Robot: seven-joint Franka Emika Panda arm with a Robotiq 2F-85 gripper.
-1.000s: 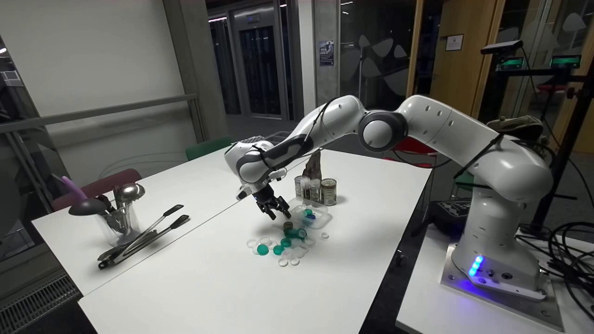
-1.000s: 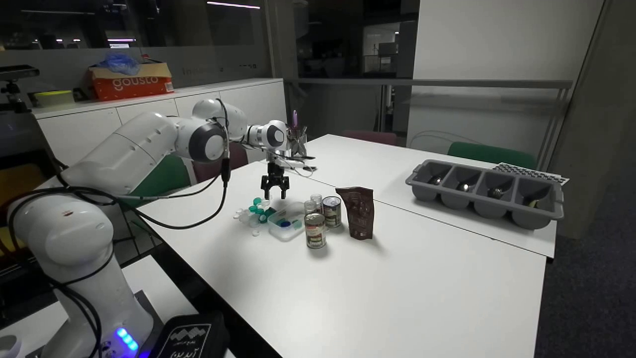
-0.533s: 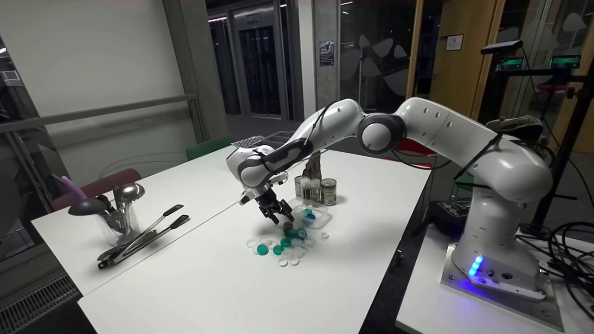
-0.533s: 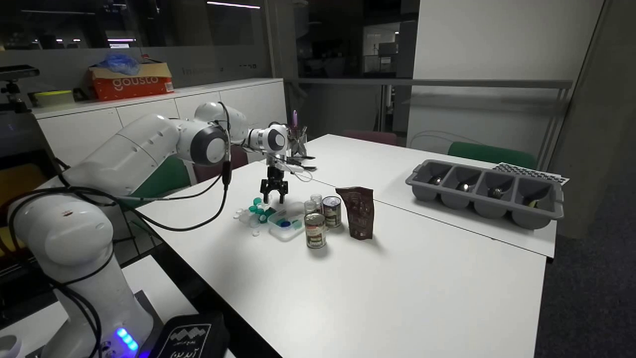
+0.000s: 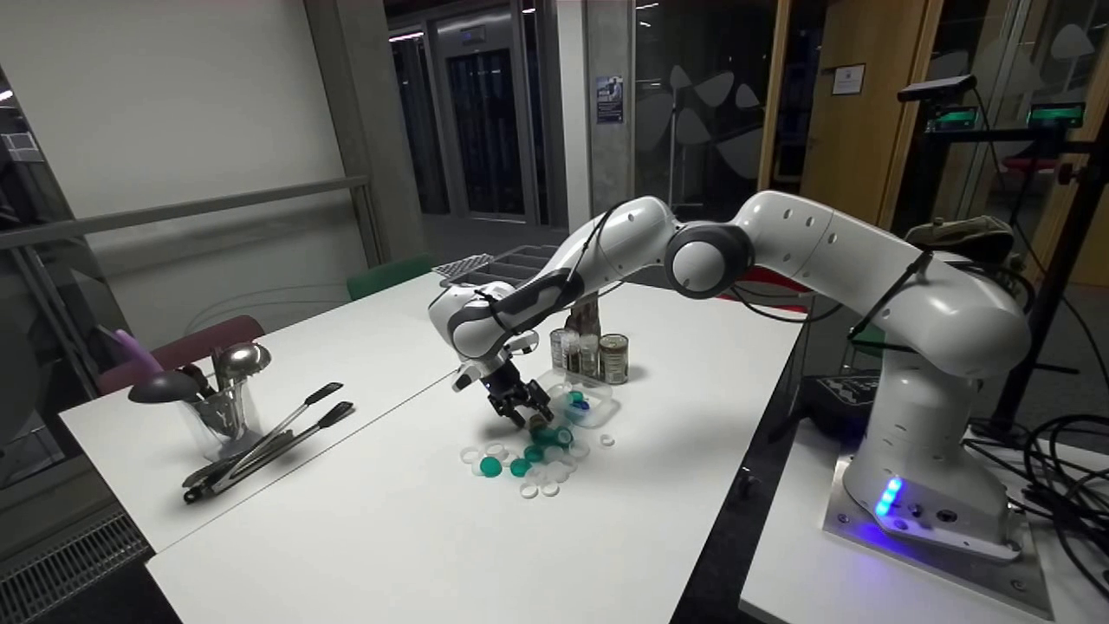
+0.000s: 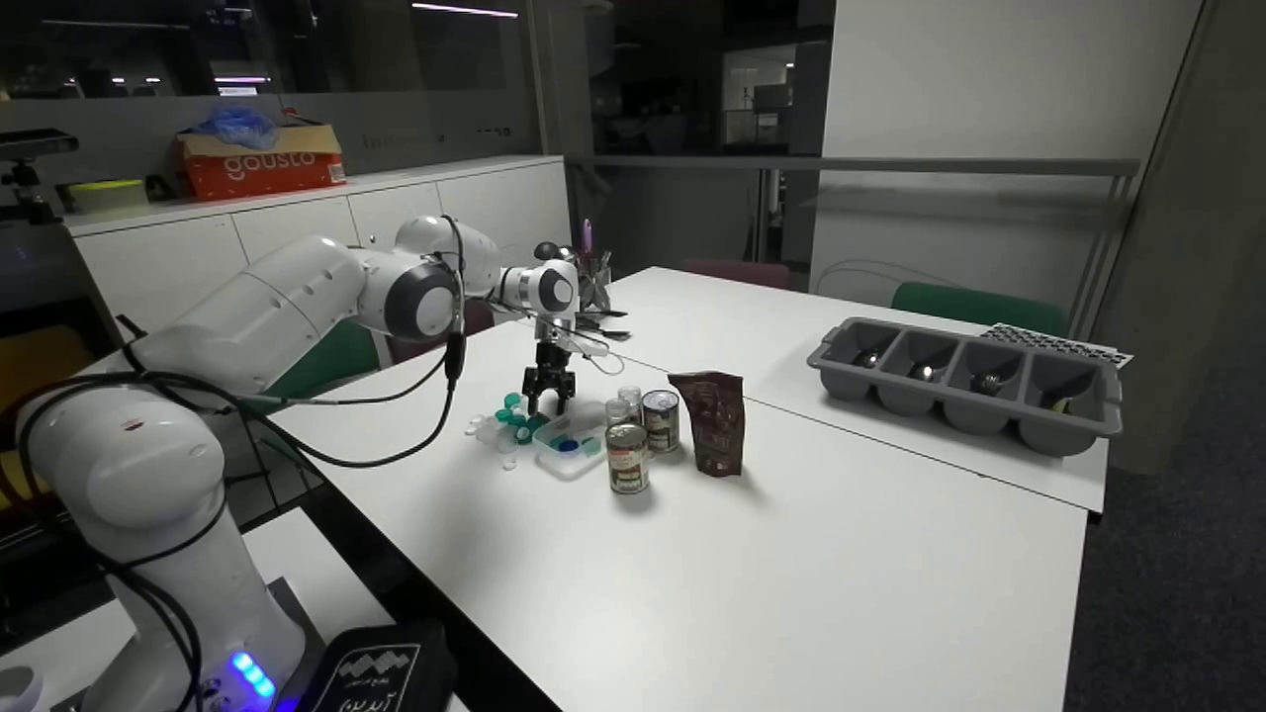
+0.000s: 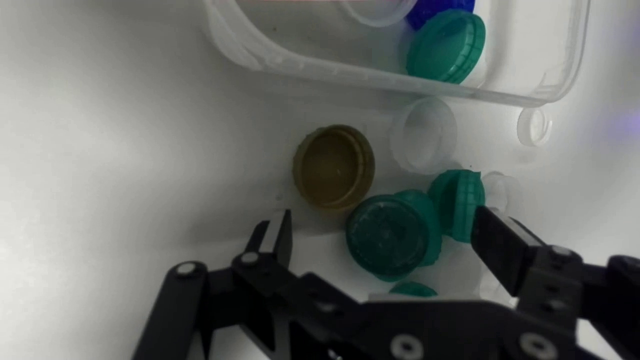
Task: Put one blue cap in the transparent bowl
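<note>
Several round teal plastic caps (image 7: 386, 237) crowd together below the wide-spread black hand (image 6: 549, 406), so closing there might pinch two or knock others aside.

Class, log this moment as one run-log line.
gripper: open, above table | grasp: none seen | brown cap: on table, hollow side up | blue cap: inside transparent bowl

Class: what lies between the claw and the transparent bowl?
The wrist view shows a brown cap and a translucent cap between the transparent bowl and the claw, with green caps lower down.
</note>
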